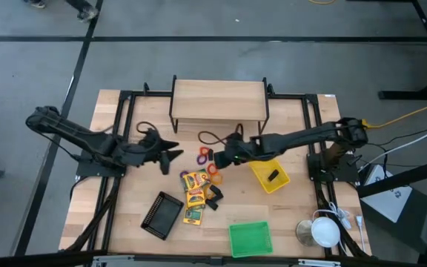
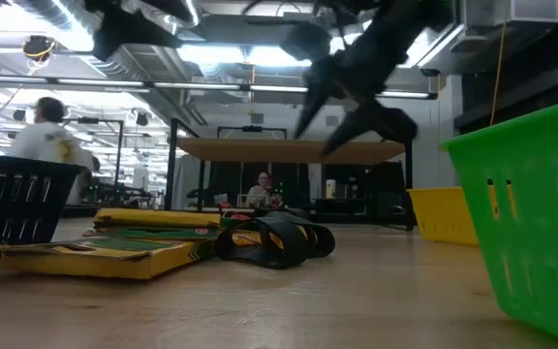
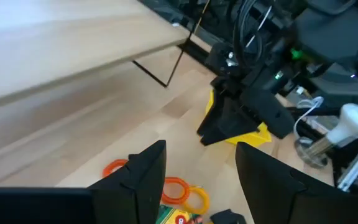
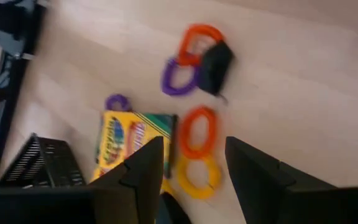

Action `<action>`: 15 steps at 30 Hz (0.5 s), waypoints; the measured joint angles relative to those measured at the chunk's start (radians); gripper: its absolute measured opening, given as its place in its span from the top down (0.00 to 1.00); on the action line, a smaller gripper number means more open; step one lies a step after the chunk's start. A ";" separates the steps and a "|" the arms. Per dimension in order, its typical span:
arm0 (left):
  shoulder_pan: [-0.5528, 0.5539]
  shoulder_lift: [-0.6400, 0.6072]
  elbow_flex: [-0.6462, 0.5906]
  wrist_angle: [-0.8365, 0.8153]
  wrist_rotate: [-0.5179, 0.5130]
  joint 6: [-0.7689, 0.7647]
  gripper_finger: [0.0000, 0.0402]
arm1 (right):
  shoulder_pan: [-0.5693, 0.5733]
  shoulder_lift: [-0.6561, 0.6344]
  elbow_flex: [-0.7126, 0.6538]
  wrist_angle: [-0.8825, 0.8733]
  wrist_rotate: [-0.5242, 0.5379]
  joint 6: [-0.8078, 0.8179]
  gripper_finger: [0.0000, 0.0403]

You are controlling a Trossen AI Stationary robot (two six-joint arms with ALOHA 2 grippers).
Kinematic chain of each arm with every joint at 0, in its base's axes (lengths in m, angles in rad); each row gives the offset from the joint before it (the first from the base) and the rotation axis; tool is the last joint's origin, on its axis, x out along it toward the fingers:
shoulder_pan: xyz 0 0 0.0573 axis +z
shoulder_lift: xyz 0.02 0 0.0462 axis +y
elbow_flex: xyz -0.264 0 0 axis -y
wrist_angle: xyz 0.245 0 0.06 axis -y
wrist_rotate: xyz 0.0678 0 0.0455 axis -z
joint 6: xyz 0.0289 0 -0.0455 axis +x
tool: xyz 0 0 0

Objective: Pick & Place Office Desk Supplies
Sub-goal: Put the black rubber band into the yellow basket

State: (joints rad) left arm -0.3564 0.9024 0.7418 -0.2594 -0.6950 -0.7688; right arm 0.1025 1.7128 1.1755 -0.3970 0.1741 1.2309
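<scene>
A: Where's the right claw hanging?

B: Released, empty, above the orange ring lying on the desk beside the crayon box.

A: Advice?

B: Straddle one side of the ring, then clench.

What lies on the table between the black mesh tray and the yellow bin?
In the high view, between the black mesh tray and the yellow bin lie the yellow crayon boxes and a black clip beside them.
</scene>
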 joint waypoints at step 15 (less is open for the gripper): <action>-0.120 -0.447 -0.386 -0.031 -0.037 -0.197 0.56 | -0.077 0.177 0.153 -0.014 -0.068 -0.084 0.56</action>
State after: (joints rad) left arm -0.4767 0.4554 0.3559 -0.2908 -0.7315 -0.9656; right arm 0.0259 1.8903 1.3281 -0.4113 0.1062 1.1466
